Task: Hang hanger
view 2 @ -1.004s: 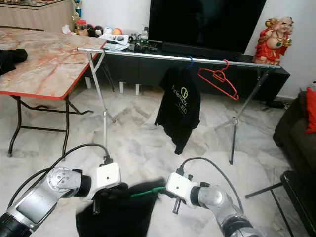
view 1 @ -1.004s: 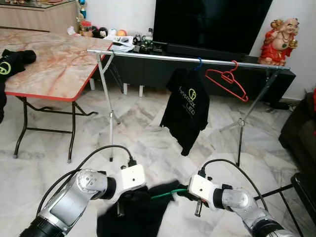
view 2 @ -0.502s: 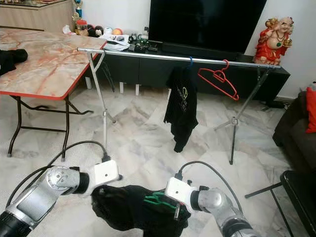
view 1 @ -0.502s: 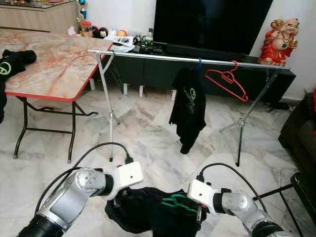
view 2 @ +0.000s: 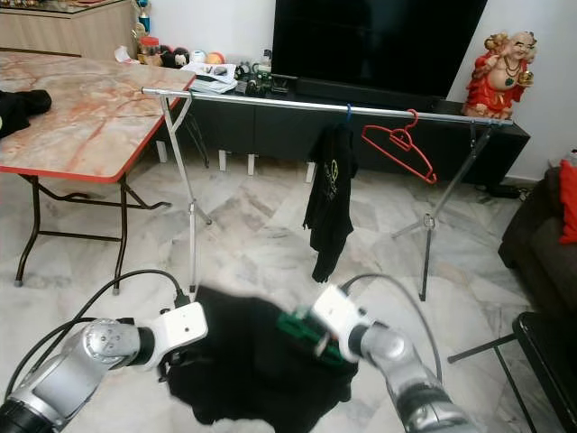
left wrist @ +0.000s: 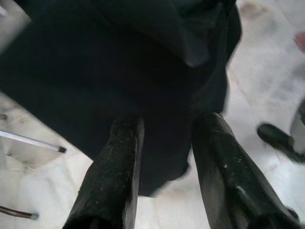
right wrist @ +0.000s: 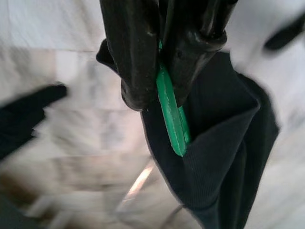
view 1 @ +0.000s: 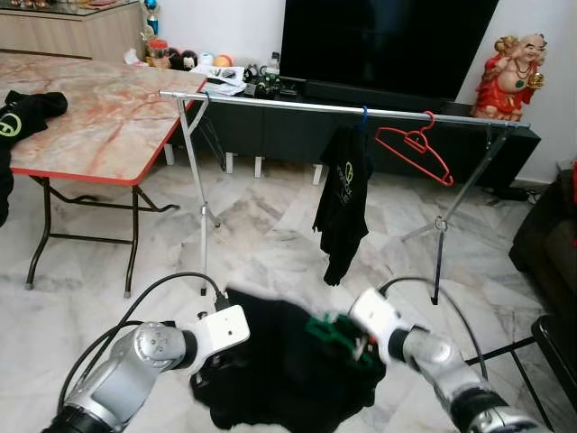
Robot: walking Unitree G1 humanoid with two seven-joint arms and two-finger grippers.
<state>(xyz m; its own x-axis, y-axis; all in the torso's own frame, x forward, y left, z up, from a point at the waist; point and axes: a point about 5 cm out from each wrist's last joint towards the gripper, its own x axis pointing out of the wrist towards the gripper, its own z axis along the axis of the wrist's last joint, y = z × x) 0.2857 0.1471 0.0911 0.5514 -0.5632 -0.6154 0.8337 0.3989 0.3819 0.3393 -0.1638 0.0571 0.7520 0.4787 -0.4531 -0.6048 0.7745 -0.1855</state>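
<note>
A green hanger (view 1: pixel 329 332) carries a black shirt (view 1: pixel 279 370) low in front of me. My right gripper (right wrist: pixel 159 81) is shut on the green hanger (right wrist: pixel 170 114), with the shirt's collar (right wrist: pixel 224 143) hanging around it. My left gripper (left wrist: pixel 169 121) is open, its fingertips just short of the black shirt (left wrist: pixel 119 62), to the shirt's left side. Farther ahead stands a silver clothes rail (view 1: pixel 343 108). On the rail hang another black shirt (view 1: pixel 343 203) on a blue hanger (view 1: pixel 362 115) and a bare red hanger (view 1: pixel 415 149).
A marble-topped folding table (view 1: pixel 99 126) stands at the left with dark clothes (view 1: pixel 22 113) on it. Behind the rail are a TV (view 1: pixel 388 41) on a low cabinet and a red statue (view 1: pixel 509 77). A dark sofa (view 1: pixel 550 244) lies at the right over marble floor.
My right gripper has moved the green hanger and black shirt a little, still low near the floor. The left gripper sits lower beside the cloth. The shirt on the rail has turned edge-on.
</note>
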